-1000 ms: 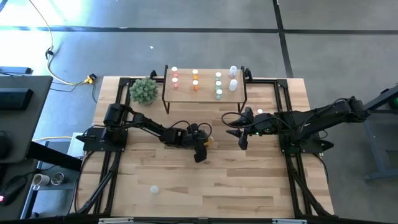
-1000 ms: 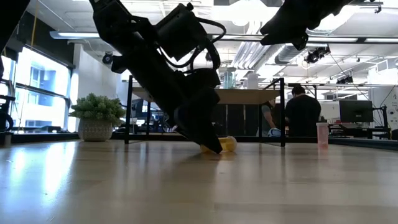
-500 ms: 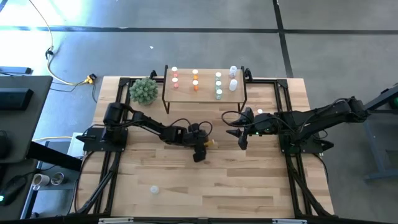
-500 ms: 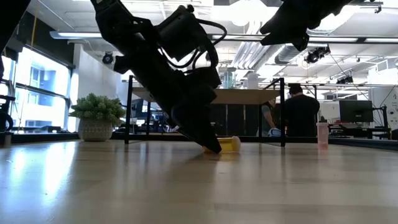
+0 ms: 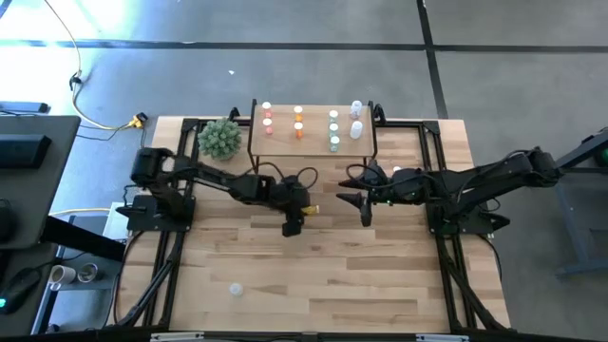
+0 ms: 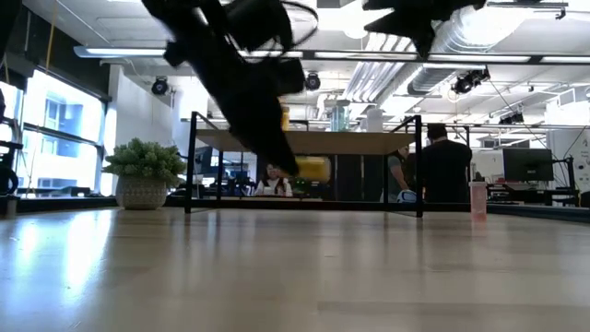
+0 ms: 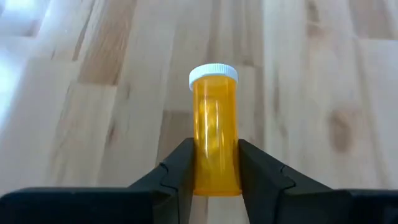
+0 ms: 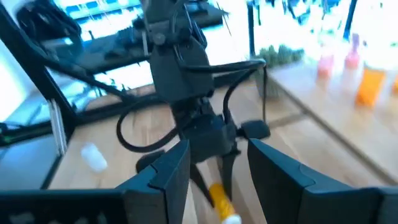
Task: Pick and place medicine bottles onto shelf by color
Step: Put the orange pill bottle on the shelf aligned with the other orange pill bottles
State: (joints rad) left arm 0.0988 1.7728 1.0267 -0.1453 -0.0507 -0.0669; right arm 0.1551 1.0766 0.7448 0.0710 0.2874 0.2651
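text: none legible | labels: none | brands: none | numbers: none

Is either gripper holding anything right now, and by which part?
The left gripper is shut on the orange bottle, pinching its lower body; the white cap end sticks out. The right gripper holds nothing.

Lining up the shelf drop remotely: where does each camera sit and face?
High: overhead, straight down; both arms, shelf.
Low: tabletop height, level toward the shelf; both arms enter from above.
Left wrist: past the left gripper, shut on the orange bottle.
Right wrist: past the right gripper, toward the left arm.
Shared: the orange bottle shows in all four.
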